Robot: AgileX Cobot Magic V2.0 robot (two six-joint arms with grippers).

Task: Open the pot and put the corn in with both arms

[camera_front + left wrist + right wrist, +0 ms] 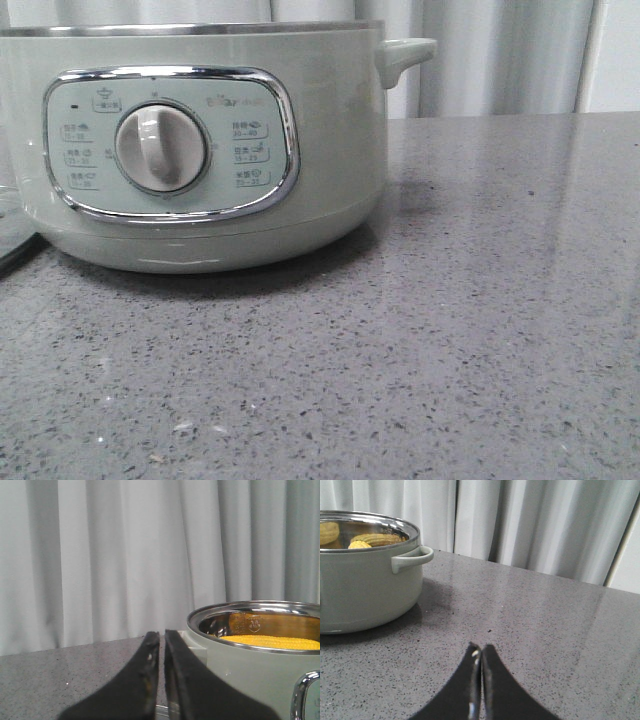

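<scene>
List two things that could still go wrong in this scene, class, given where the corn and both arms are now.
1. The pot stands open with the corn inside; nothing covers it, so heat or steam could escape.
2. The left hand sits shut right beside the pot's wall; a careless swing might knock it.

Grey speckled stone counter (480, 330), glossy, soft reflections of the backdrop on it. Pale white-grey pleated curtain (125, 555) hangs behind the counter's far edge, full width. Plain white wall strip (625, 565) past the curtain's edge. Light even, diffuse, indoor; shadows faint.
</scene>
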